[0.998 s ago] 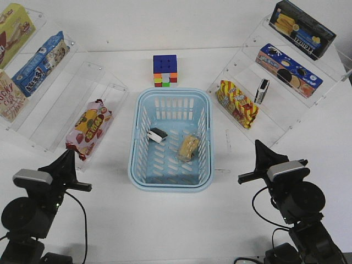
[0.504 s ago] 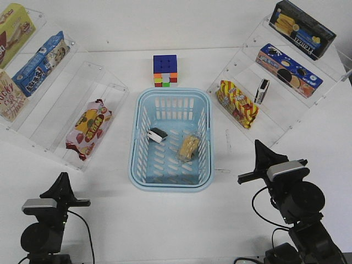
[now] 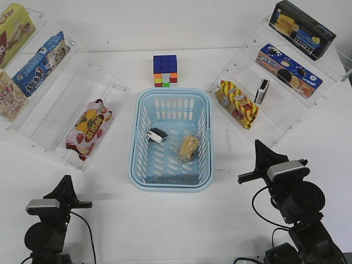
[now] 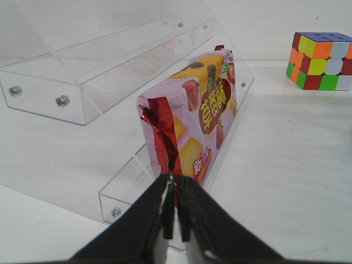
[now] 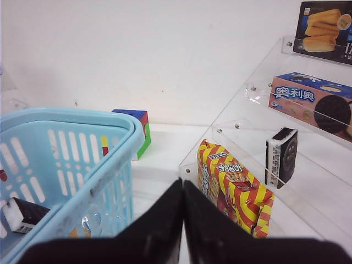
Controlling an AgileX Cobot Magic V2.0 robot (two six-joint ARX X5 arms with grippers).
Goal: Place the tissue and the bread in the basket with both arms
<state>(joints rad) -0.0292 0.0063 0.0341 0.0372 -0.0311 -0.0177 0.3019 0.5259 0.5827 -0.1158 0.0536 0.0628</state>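
Both task items were found inside the light-blue basket (image 3: 170,140): the black-and-white tissue pack (image 3: 157,135) lay on the slotted base towards the left wall, and the wrapped bread (image 3: 188,147) lay just beside it, nearer the right wall. The placing step was judged complete, and the step in hand was taken to be the return of the arms to rest. No further grasp appeared to be called for; at most, the arms needed to be parked clear of the basket.

The left pincer (image 3: 64,184) was seen low on the desk (image 3: 165,220), well apart from the basket. In its wrist view the left pincer (image 4: 175,206) was shown clenched with nothing between the tips. The right pincer (image 3: 258,147) was held just right of the basket; in its wrist view it (image 5: 182,206) was likewise pressed together and empty.

The strawberry biscuit pack (image 4: 192,132) in the clear acrylic rack (image 4: 82,88) and a Rubik's cube (image 4: 320,60) were shown close up by the left wrist view, but the basket was not. A second tissue pack (image 5: 280,157), standing on the right-hand shelf beside the red-and-yellow snack bag (image 5: 234,187), was shown clearly by the right wrist view, where the bread could not be made out. Only in the front view were both items seen together.
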